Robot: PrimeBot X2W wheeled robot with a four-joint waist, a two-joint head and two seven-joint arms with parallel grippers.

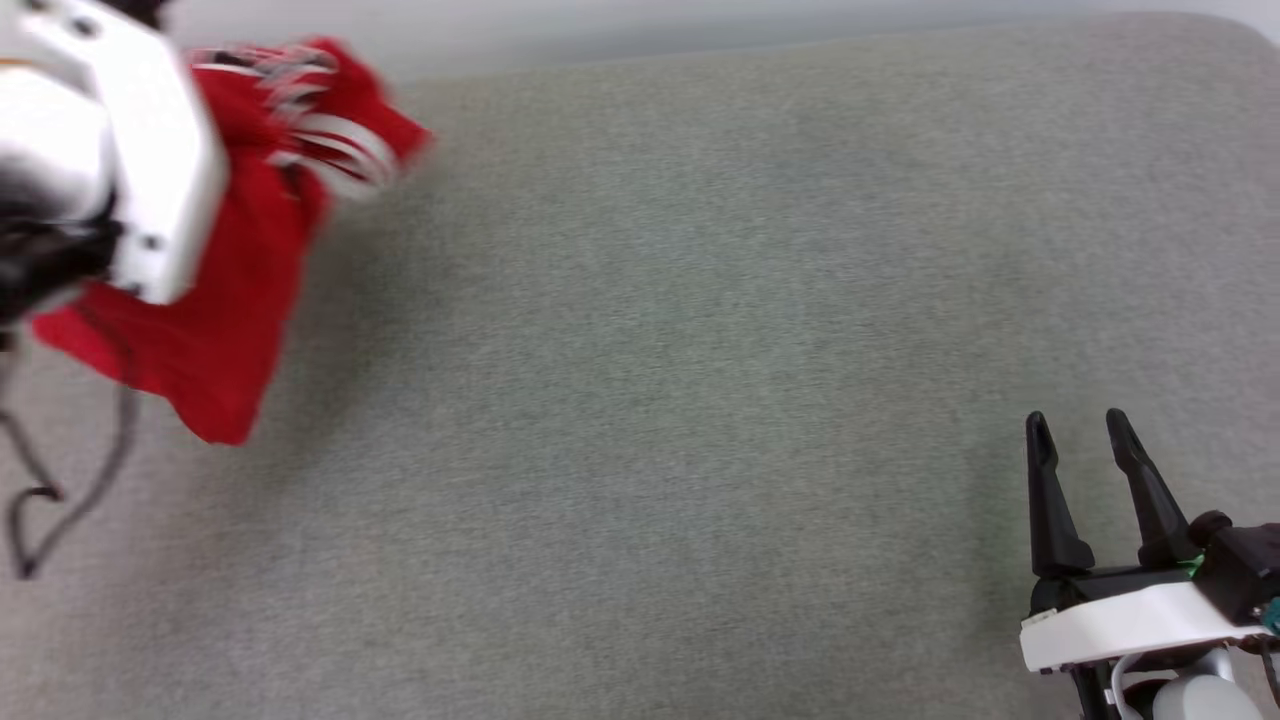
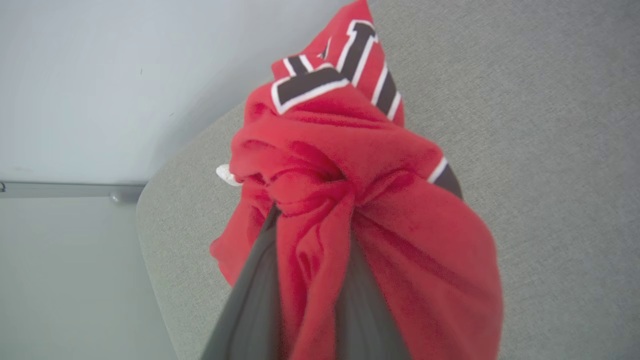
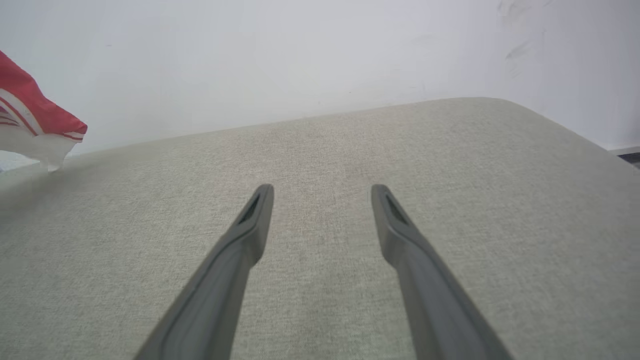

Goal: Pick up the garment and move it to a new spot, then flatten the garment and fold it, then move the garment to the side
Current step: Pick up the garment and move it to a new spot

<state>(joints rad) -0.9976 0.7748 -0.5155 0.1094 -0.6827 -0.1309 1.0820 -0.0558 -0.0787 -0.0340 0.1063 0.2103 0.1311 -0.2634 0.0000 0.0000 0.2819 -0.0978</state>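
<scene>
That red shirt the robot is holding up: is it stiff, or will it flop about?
Probably floppy: the shirt bunches and drapes in folds around the left gripper. Likely light, since one pinch seems to carry it all over the grey surface. It may swing, as its edges look blurred in the head view.

A soft red T-shirt (image 1: 235,280) with red-and-white striped trim hangs bunched and blurred at the upper left of the head view, one corner pointing down. In the left wrist view its crumpled cloth (image 2: 350,150) is pinched in the left pincer (image 2: 312,215), with dark, white-edged print at the frame's top. A striped corner (image 3: 30,115) shows at the right wrist view's left edge.
</scene>
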